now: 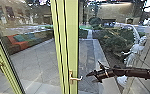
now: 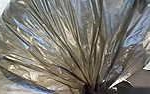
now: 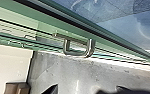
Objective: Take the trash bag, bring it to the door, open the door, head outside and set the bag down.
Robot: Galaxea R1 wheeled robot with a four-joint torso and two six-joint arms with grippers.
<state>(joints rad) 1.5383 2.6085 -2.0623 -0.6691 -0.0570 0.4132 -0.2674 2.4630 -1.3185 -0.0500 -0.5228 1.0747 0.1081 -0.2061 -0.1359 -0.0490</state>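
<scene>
Beside the lever handle (image 1: 76, 78) of the green-framed glass door (image 1: 73, 45), the right end effector (image 1: 94, 74) points toward it, spread wide. The handle's long axis lies roughly level. Pinched by the left end effector (image 2: 91, 89), the trash bag (image 2: 71, 40) fans from its gathered neck, folds running lengthwise away.
</scene>
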